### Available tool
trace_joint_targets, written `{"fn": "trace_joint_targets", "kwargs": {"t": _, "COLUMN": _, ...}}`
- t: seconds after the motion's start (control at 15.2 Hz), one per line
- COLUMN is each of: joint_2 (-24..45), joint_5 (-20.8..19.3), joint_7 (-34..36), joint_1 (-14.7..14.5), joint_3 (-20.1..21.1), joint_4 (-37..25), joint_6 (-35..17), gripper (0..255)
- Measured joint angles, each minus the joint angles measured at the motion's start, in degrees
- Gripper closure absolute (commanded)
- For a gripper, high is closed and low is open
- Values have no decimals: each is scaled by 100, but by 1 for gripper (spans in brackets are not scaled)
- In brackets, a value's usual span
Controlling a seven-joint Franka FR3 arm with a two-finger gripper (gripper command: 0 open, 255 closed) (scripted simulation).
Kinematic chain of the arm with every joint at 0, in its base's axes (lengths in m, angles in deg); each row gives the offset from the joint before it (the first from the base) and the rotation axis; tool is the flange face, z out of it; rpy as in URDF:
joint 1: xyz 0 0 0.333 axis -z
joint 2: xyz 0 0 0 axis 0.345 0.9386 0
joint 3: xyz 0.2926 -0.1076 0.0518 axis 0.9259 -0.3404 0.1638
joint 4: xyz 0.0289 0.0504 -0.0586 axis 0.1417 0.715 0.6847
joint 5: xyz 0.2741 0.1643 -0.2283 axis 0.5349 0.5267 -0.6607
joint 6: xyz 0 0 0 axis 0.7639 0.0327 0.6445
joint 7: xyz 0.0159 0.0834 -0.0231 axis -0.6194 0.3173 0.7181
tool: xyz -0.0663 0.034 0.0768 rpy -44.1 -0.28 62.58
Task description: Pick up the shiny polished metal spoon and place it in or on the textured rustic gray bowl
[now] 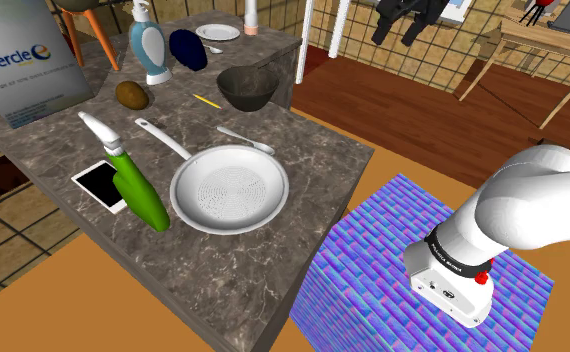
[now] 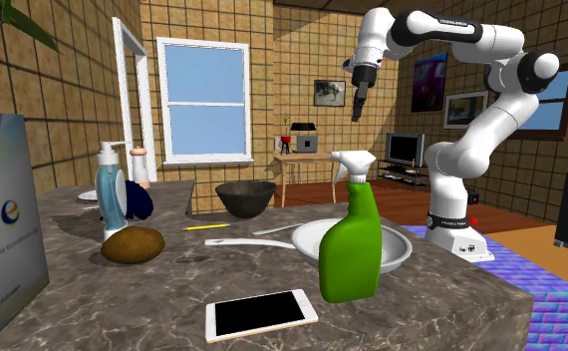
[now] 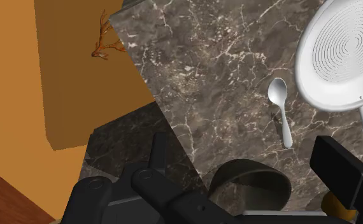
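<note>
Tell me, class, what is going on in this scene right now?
A white robot arm holds its black gripper high above a dark marble counter, with the fingers open and nothing between them. The pale spoon it is meant to pick up lies flat on the counter, between the dark grey bowl and a white pan. The spoon has not been grasped yet, and the bowl looks empty.

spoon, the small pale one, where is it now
Shoulder view: the small pale spoon lies on the marble counter between the dark grey bowl and the white pan.
</note>
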Motion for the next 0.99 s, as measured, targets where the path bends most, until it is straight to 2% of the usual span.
{"fn": "trace_joint_targets", "kwargs": {"t": 0.13, "joint_2": 59, "joint_5": 10, "joint_7": -8, "joint_1": -13, "joint_3": 13, "joint_4": 8, "joint_6": -72, "gripper": 0}}
{"fn": "trace_joint_targets", "kwargs": {"t": 0.26, "joint_2": 232, "joint_5": 68, "joint_7": 12, "joint_1": -73, "joint_3": 115, "joint_4": 135, "joint_6": -388, "gripper": 0}}
{"fn": "trace_joint_targets", "kwargs": {"t": 0.79, "joint_2": 1298, "joint_5": 291, "joint_7": 52, "joint_1": -342, "joint_3": 560, "joint_4": 485, "joint_6": -1916, "gripper": 0}}
{"fn": "trace_joint_targets", "kwargs": {"t": 0.99, "joint_2": 1793, "joint_5": 339, "joint_7": 88, "joint_1": -433, "joint_3": 734, "joint_4": 443, "joint_6": -2422, "gripper": 0}}
